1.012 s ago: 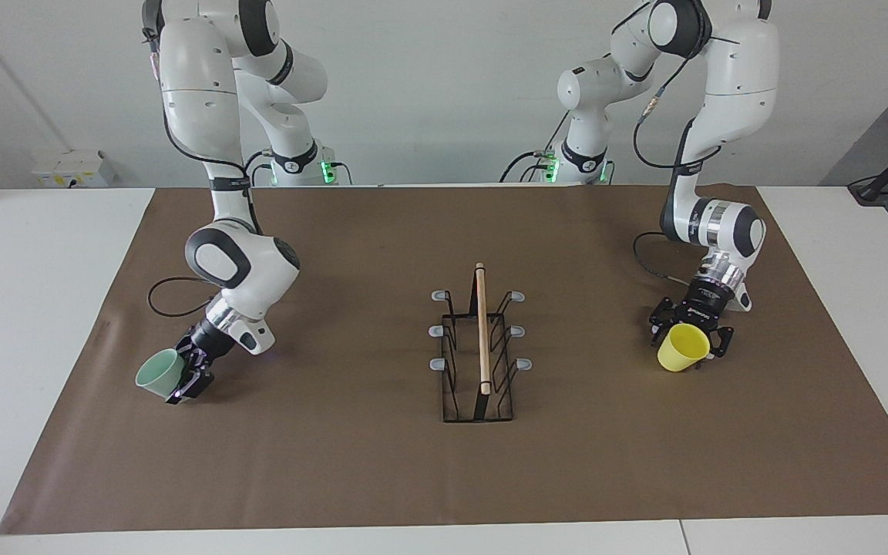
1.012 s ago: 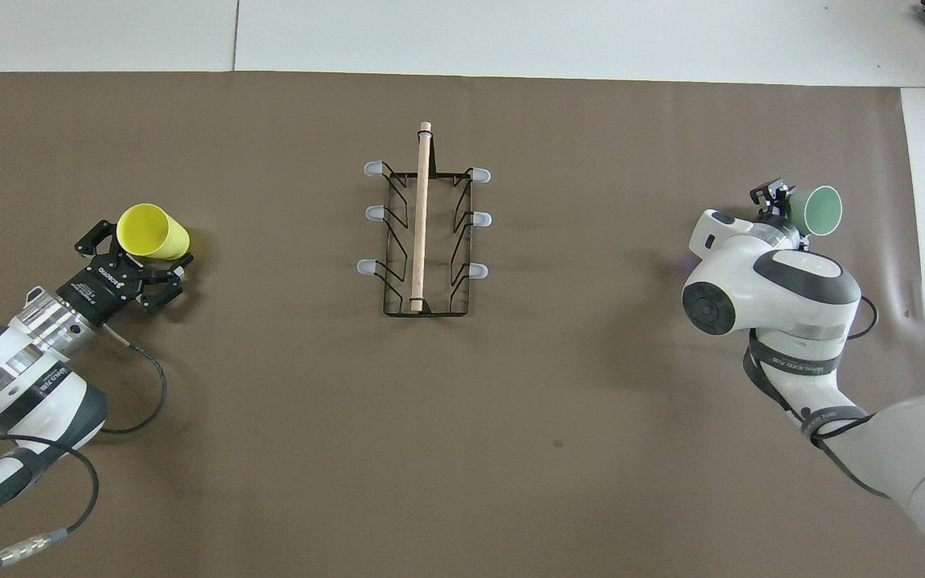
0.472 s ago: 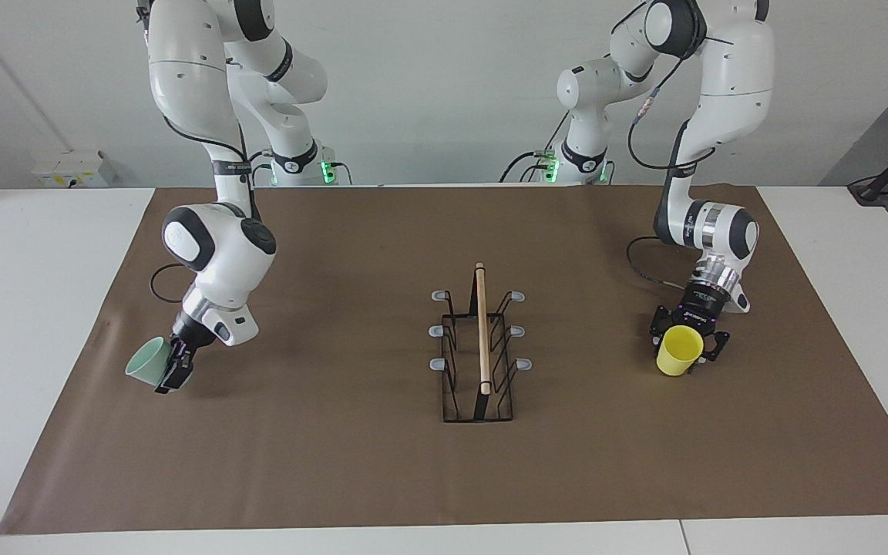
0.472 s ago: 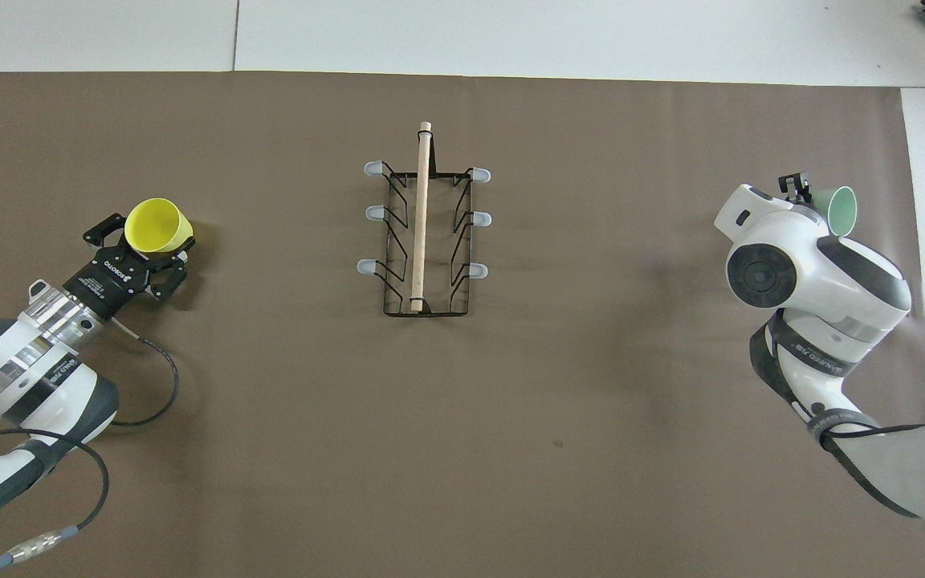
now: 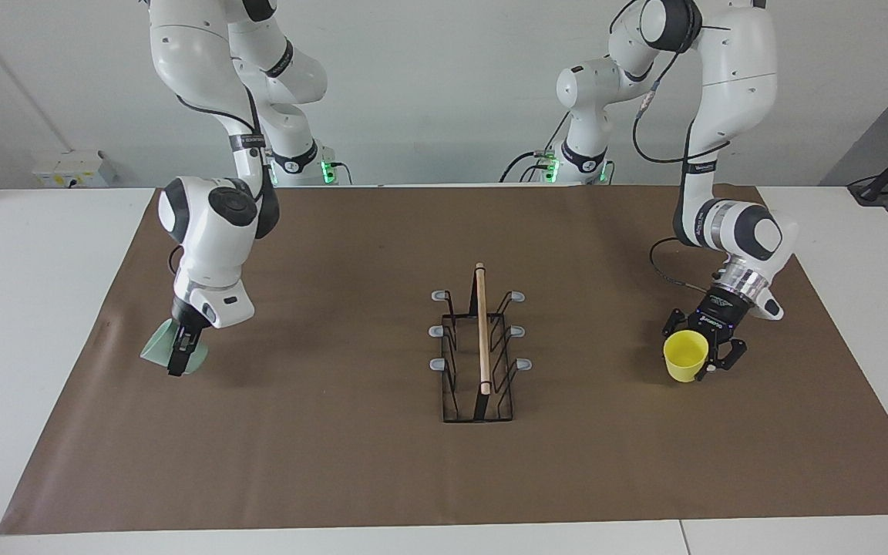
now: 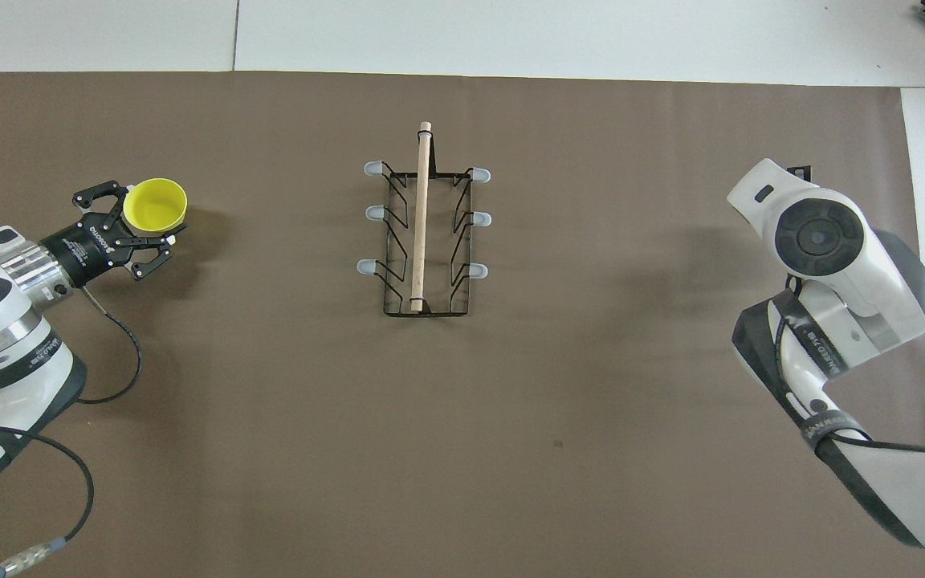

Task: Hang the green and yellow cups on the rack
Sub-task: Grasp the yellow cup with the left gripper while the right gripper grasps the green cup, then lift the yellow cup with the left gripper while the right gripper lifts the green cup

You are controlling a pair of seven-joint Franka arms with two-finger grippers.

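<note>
The black wire rack (image 5: 482,331) (image 6: 421,217) with a wooden top rod stands mid-mat, its grey-tipped prongs bare. Toward the left arm's end, my left gripper (image 5: 704,361) (image 6: 141,230) is shut on the wall of the yellow cup (image 5: 684,356) (image 6: 156,203), which is upright with its mouth up, low over the mat. Toward the right arm's end, my right gripper (image 5: 179,356) points down at a slant, shut on the pale green cup (image 5: 155,351), whose mouth faces down just over the mat. In the overhead view the right arm's wrist hides that cup.
A brown mat (image 5: 336,462) covers most of the white table (image 5: 28,308). A cable (image 6: 113,361) trails from the left wrist across the mat. A small white box (image 5: 74,168) sits at the table's edge near the right arm's base.
The right wrist has swung closer to upright, turning the green cup from mouth sideways to mouth down. The left gripper has turned the tilted yellow cup upright and risen slightly.
</note>
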